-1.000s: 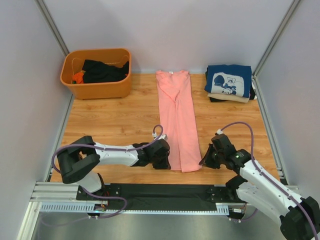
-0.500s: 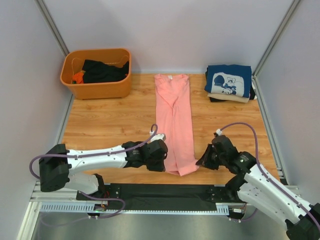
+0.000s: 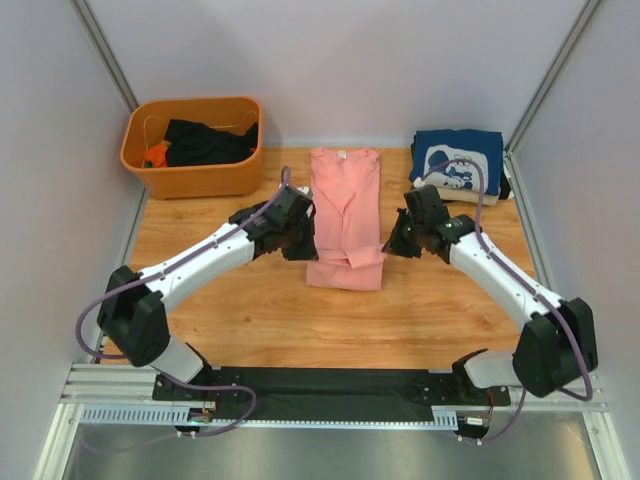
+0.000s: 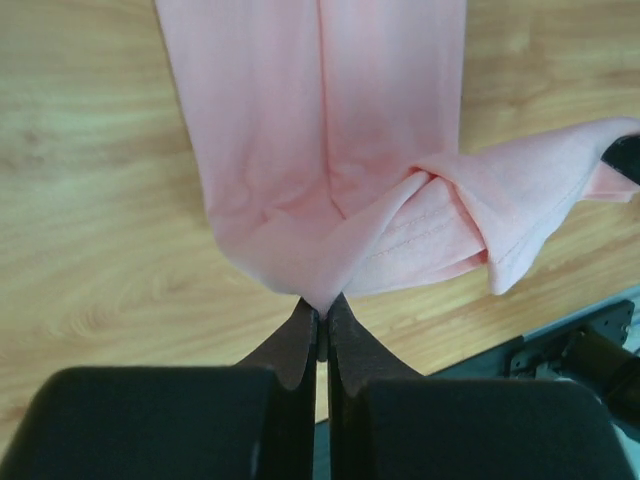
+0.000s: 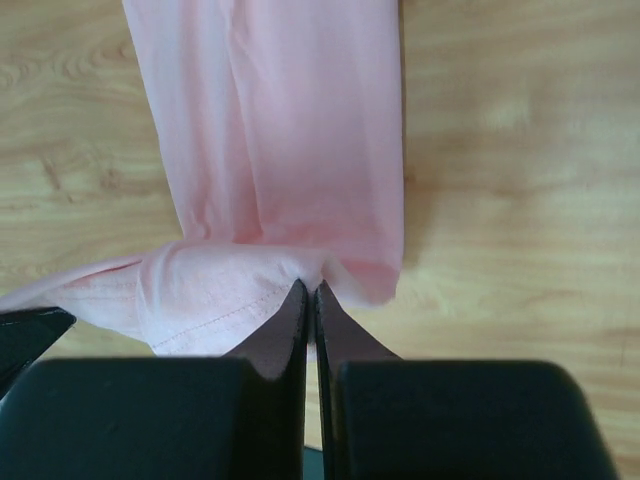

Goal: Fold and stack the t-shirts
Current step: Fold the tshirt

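Orange tub [image 3: 200, 180] holds dark t-shirts [image 3: 205, 143].

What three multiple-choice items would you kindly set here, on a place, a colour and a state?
1. Where does the orange plastic tub stand? A far left; B far right; C near edge.
2. What colour is the soft cloth t-shirt that the left gripper and right gripper pinch? A navy; B salmon-pink; C beige.
3. How do the left gripper's jaws stand? A wide open; B shut on the t-shirt; C shut, empty.
A: the top view shows it far left. B: pink cloth fills both wrist views. B: the jaws meet on cloth.
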{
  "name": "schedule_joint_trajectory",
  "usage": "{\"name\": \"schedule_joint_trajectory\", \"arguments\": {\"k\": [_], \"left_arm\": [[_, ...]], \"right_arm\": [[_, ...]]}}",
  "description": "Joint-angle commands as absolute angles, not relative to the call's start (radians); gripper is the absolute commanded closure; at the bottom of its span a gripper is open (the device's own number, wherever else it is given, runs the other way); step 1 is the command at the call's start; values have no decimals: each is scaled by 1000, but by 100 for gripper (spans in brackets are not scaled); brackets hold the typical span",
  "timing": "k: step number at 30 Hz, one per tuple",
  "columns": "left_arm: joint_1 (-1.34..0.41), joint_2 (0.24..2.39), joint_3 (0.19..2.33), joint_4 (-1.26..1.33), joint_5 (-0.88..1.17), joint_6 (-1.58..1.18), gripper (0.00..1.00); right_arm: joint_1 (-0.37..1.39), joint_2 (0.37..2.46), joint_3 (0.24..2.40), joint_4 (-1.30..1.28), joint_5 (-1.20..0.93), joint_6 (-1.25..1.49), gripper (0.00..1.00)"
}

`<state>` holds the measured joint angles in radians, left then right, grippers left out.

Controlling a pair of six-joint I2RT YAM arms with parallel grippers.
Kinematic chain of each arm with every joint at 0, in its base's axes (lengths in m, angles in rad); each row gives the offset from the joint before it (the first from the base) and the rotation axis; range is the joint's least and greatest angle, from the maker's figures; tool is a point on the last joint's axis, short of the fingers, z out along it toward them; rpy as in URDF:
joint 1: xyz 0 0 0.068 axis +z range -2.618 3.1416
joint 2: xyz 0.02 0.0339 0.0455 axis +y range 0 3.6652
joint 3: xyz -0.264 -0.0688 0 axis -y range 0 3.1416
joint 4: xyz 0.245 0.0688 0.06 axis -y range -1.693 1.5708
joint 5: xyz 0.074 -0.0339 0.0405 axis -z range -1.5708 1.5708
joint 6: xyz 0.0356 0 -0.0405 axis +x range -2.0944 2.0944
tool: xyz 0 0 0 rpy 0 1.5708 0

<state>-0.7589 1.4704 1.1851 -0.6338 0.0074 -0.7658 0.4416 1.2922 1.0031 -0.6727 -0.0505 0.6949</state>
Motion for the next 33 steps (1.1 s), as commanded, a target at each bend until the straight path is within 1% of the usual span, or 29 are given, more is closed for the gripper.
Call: {"name": "schedule_joint_trajectory", "arguments": {"k": [1, 2, 9, 13, 21, 24, 25, 26, 27, 28, 29, 30, 31, 32, 33], "left_arm": [[-674, 1579, 1304, -664, 90, -640, 100], [-663, 1604, 1356, -670, 101, -631, 100], [-575, 1804, 1535, -698, 156, -575, 100], [-545, 1899, 1611, -709, 173, -555, 100], [-509, 2035, 1747, -730, 190, -535, 100], [-480, 2135, 1811, -748, 216, -555, 100], [-471, 2161, 1842, -764, 227, -569, 98], [-462, 2189, 1900, -772, 245, -584, 91], [-453, 2213, 1932, -788, 267, -597, 76], [-425, 2262, 1969, -801, 293, -629, 68], [-410, 2281, 2024, -804, 298, -650, 60], [-394, 2301, 2057, -805, 317, -669, 48], [-364, 2339, 2097, -814, 381, -693, 39], [-354, 2355, 2194, -836, 403, -695, 29], [-345, 2370, 2248, -918, 396, -683, 28]], "right_arm": [[402, 1402, 1126, -627, -44, 600, 100], [394, 1432, 1147, -627, -58, 592, 100], [327, 1666, 1314, -623, -100, 554, 100], [305, 1749, 1399, -621, -130, 532, 100], [270, 1888, 1496, -620, -173, 514, 100], [250, 1950, 1554, -623, -195, 521, 100], [242, 1972, 1581, -629, -212, 519, 88], [227, 2030, 1624, -641, -234, 518, 78], [218, 2067, 1728, -664, -245, 518, 71], [209, 2106, 1802, -719, -259, 515, 58], [201, 2181, 1872, -756, -255, 512, 53], [184, 2216, 2029, -803, -250, 511, 51], [175, 2247, 2095, -896, -253, 503, 51], [164, 2270, 2142, -935, -268, 497, 51], [164, 2258, 2163, -966, -268, 482, 51]]}}
